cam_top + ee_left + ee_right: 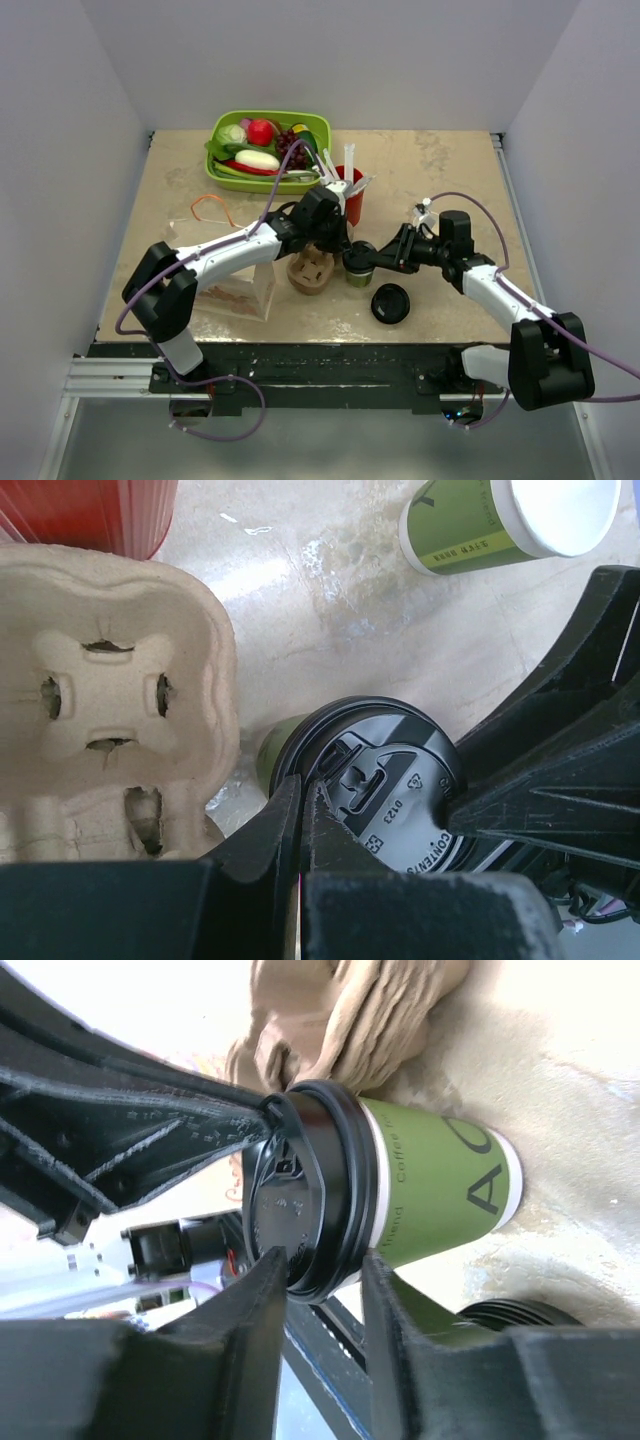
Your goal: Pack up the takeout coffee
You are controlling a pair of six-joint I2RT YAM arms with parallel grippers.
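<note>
Beside carrier (110, 680), green cup (430, 1195), right claw (322, 1268) pinching black lid (300, 1185), left claw (302, 805) closed

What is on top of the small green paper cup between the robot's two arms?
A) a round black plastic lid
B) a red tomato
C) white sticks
A: in the right wrist view, the small green paper cup has a round black plastic lid on its rim.

takeout cup (430, 1195) green, black lettering | lid (390, 790) black | carrier (110, 680) tan | ribbed cup (100, 515) red
</note>
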